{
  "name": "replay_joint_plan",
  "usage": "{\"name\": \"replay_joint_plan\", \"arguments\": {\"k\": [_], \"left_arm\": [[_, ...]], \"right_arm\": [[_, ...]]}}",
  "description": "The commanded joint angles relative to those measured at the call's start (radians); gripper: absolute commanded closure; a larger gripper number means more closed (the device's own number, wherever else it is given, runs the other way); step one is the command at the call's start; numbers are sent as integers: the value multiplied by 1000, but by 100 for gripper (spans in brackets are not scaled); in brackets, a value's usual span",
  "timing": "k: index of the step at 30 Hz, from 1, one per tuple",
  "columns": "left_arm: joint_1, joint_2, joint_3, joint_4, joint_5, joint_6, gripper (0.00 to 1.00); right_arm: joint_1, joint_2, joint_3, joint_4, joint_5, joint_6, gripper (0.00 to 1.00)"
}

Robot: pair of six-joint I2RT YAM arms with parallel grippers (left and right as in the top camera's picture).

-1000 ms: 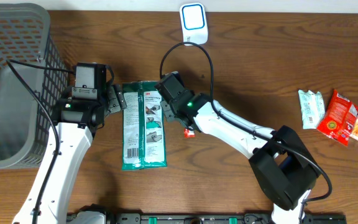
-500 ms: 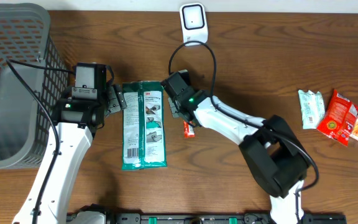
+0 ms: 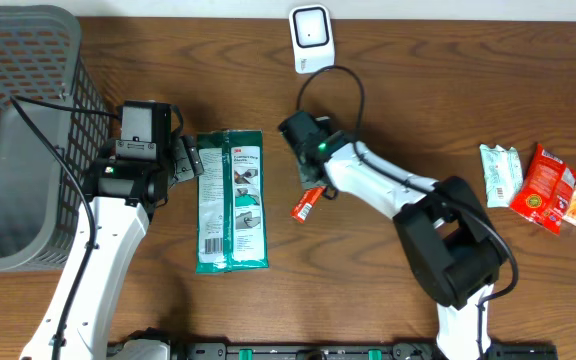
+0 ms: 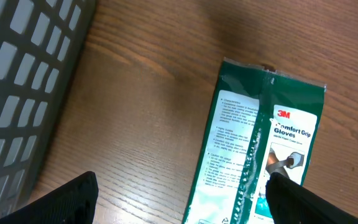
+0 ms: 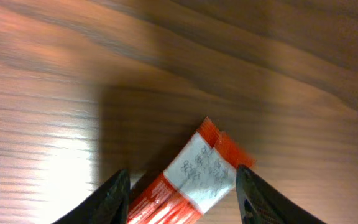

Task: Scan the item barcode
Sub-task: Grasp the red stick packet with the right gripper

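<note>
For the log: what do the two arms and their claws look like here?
The left arm and right arm have white shells with black joint housings, a green light near each wrist, and black cables looping off them. The left claw and right claw have black, blunt fingers.

the flat green plastic glove packet [image 3: 231,200] lies on the brown wooden table [image 3: 568,300]. left of it stands the grey plastic mesh basket [image 3: 28,120]. just right of it lies the small orange foil sachet [image 3: 306,205]. behind it, to the right, stands the white box-shaped scanner [image 3: 311,38]. well to its right lie the small snack wrappers [image 3: 538,185].
</note>
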Motion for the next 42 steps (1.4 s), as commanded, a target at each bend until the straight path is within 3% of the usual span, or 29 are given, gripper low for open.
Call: {"name": "replay_joint_plan", "arguments": {"k": [1, 9, 23, 28, 42], "left_arm": [[3, 3, 18, 0, -17, -2, 13], [3, 3, 18, 0, -17, -2, 13], [3, 3, 18, 0, -17, -2, 13], [3, 3, 18, 0, -17, -2, 13], [3, 3, 18, 0, -17, -2, 13]], "right_arm": [[-61, 10, -16, -99, 16, 5, 47], [-133, 10, -16, -307, -175, -63, 46], [-76, 10, -16, -382, -303, -148, 42], [-86, -9, -13, -401, -303, -237, 54], [-95, -248, -10, -470, -443, -341, 57]]}}
